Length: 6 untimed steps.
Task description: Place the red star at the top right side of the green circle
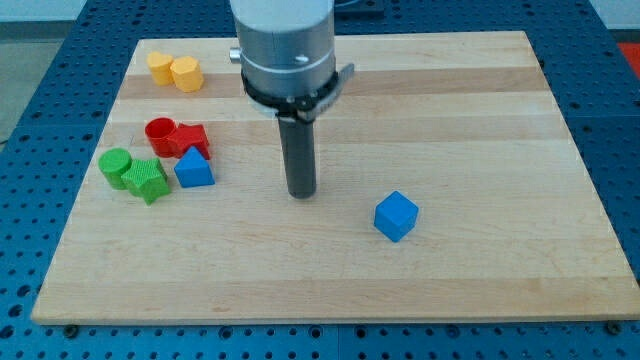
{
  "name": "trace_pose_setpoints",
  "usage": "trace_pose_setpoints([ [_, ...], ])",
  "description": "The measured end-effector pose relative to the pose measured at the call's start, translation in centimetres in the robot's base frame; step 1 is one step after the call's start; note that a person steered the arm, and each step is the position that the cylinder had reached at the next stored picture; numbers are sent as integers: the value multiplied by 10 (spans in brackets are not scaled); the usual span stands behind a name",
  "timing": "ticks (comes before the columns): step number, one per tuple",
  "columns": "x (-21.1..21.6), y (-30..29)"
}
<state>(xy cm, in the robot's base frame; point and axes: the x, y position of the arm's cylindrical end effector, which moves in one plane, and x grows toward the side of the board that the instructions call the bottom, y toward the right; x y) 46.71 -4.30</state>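
The tabletop [450, 120] is seen as a pale wooden board, most of it bare to the view's right. No pincer is fitted, so no open or closed state can be reported; the arm ends in a dark rod, and my tip [301, 194] rests near the board's middle, well apart from every block. A cluster is found at the view's left: the green circle [115, 165] with a green star [148, 180] touching it on the right, a blue triangle [194, 168] just beside that, and above them a red cylinder [160, 132] against the red star [192, 137]. The red star is thus judged already above and right of the green circle, though separated by the crowd. Two yellow blocks [174, 70] sit near the top left; a blue cube [396, 216] lies alone at lower right. For the step, a short approach from the view's right is advised, with the red star nudged slightly left and down, slowly, as the red cylinder and blue triangle are in its way.
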Motion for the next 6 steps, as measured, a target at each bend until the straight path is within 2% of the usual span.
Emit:
trace_pose_setpoints([
  [2, -57, -107],
  [3, -59, -159],
  [4, -74, -159],
  [5, -47, -149],
  [6, -37, -107],
])
